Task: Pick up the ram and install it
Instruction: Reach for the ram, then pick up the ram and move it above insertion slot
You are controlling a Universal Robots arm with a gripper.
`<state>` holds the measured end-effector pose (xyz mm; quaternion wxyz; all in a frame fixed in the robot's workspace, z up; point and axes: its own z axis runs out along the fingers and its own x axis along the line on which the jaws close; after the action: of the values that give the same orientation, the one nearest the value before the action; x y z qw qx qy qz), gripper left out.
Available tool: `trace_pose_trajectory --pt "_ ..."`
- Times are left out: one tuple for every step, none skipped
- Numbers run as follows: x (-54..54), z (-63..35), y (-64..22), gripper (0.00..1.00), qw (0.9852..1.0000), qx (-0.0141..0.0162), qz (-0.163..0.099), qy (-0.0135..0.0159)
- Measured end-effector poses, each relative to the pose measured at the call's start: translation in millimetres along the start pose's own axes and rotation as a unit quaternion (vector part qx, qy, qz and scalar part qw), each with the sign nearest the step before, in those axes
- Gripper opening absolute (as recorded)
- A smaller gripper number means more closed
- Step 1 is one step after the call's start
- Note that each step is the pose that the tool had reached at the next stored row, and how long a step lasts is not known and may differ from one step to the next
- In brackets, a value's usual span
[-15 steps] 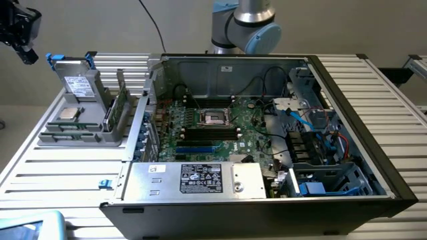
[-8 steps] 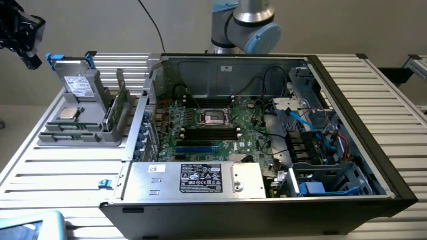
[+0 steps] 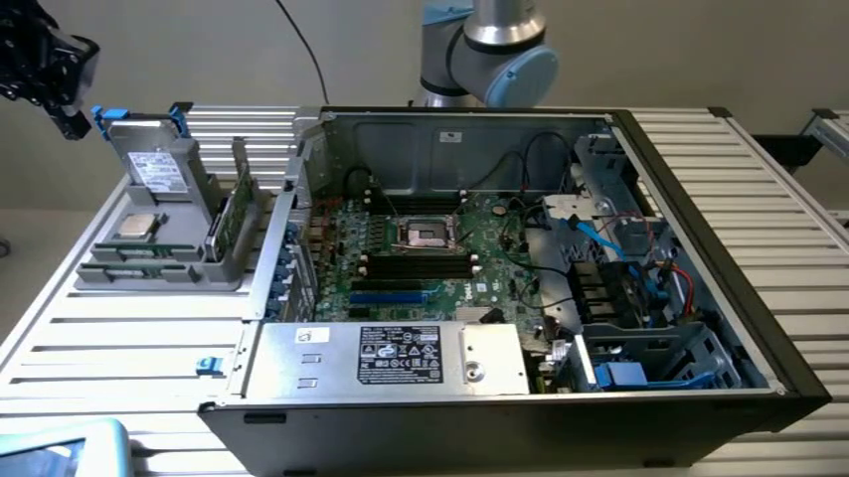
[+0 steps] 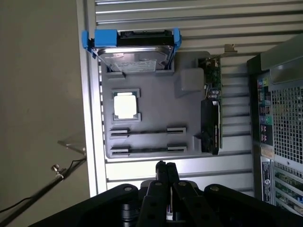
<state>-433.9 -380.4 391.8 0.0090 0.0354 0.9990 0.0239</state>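
The ram is a slim green strip standing on edge in a slot of the grey holder, at the exterior view's left. Seen from the wrist, the ram is a thin dark line between two grey clips, and a second similar strip lies parallel beside it. My gripper hangs high above the holder's near side, well apart from the ram. The wrist view has the gripper shut, its fingers pressed together with nothing between them.
The holder also carries a grey drive in a blue bracket, a square silver processor and an upright green card. The open computer case fills the middle, with black memory slots on its motherboard and a power supply in front.
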Motion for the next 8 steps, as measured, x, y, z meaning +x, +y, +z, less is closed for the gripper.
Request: trace_pose_trajectory --pt "0.0 -0.1 0.0 0.11 1.0 0.0 0.0 0.0001" --pt "0.0 -0.1 0.0 0.11 1.0 0.0 0.0 0.0001" --pt "0.0 0.0 0.0 0.11 1.0 0.0 0.0 0.0001" --pt "0.0 0.0 0.0 0.11 1.0 0.0 0.0 0.0001" --pt "0.0 -0.1 0.0 0.11 1.0 0.0 0.0 0.0001" --pt "0.0 0.0 0.0 0.11 1.0 0.0 0.0 0.0001" --pt "0.0 0.0 0.0 0.11 1.0 0.0 0.0 0.0001" --pt "0.0 -0.1 0.0 0.11 1.0 0.0 0.0 0.0001"
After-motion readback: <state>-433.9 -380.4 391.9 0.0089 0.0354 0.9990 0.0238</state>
